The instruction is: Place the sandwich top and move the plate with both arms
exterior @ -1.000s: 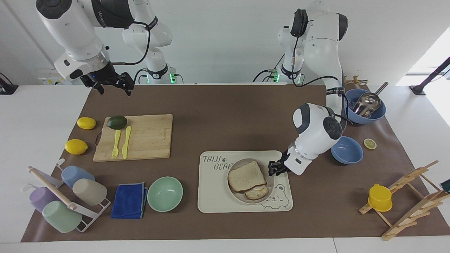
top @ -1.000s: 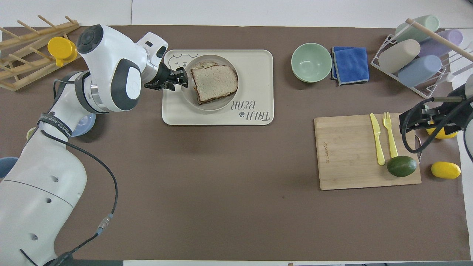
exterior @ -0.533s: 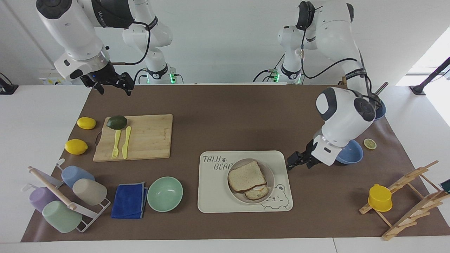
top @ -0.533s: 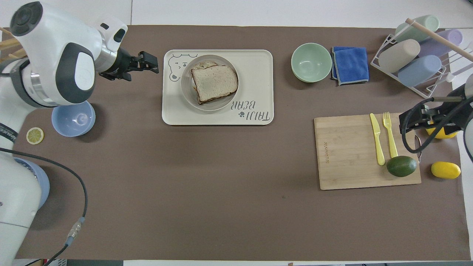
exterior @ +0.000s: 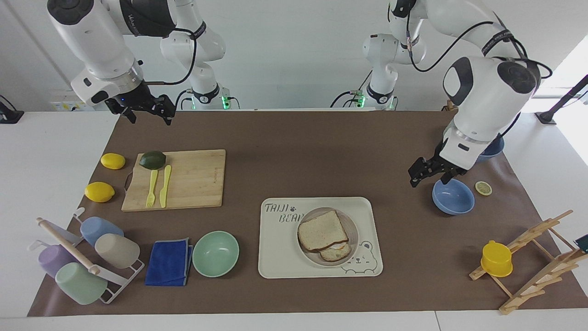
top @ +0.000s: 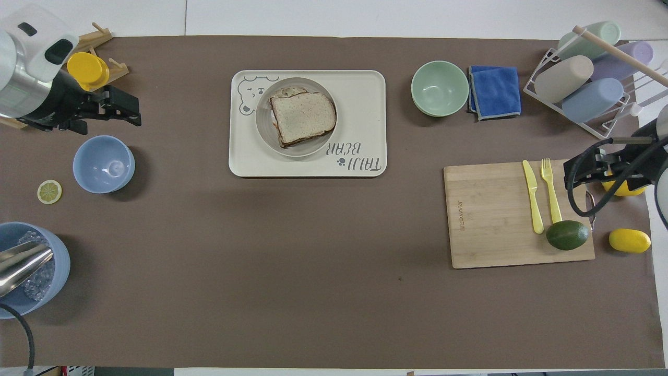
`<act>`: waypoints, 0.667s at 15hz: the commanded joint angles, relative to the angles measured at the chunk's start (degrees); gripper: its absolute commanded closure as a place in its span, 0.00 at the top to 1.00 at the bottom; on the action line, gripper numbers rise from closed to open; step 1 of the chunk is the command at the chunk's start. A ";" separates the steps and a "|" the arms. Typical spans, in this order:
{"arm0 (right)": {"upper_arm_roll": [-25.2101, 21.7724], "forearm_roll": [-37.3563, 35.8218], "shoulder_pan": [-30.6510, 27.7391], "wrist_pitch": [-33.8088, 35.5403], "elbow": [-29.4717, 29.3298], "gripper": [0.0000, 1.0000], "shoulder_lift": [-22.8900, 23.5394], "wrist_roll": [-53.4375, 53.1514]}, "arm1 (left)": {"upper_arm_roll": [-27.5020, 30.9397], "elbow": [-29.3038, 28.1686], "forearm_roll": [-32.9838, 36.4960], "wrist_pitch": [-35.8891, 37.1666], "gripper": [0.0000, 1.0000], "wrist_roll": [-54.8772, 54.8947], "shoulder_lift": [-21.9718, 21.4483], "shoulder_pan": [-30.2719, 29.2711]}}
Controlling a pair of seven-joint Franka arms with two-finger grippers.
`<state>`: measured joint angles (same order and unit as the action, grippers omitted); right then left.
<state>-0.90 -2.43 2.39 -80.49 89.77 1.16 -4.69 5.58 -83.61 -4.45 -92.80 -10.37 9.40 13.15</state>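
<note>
**Bread on plate, both hands raised and empty**

Facing view: the left hand (exterior: 425, 173) hangs open at right of frame, above a blue bowl (exterior: 453, 196). The right hand (exterior: 146, 110) waits open, upper left. The square bread slice (exterior: 322, 236) lies on the round plate (exterior: 353, 230), half hiding the egg toast (exterior: 338, 252).

Overhead view: the left arm is cut off at the upper-left edge.

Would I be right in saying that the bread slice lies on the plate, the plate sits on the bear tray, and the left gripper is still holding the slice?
Not quite. The bread slice does lie on the plate, and the plate sits on the bear tray, but the left gripper holds nothing: in the facing view it is open and up in the air beside the blue bowl, well clear of the tray.
</note>
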 commanded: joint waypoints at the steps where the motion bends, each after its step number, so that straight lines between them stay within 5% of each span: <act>1: 0.28 1.91 -1.07 -0.10 1.46 1.00 -1.43 1.08 | -0.30 -2.43 1.98 4.37 1.00 0.35 -3.68 -0.23; 5: 0.28 1.91 -1.07 -0.10 1.46 1.00 -1.43 1.08 | -1.35 -12.24 2.52 5.62 1.00 0.61 -10.79 -2.33; 10: 0.28 1.91 -1.07 -0.10 1.46 1.00 -1.43 1.08 | -5.92 -19.83 2.52 4.48 1.00 0.70 -14.41 -6.38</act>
<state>-0.90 -2.43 2.39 -80.49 89.77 1.16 -4.69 1.83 -98.95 -3.03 -86.71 -10.26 -1.82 8.49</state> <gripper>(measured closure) 0.000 0.000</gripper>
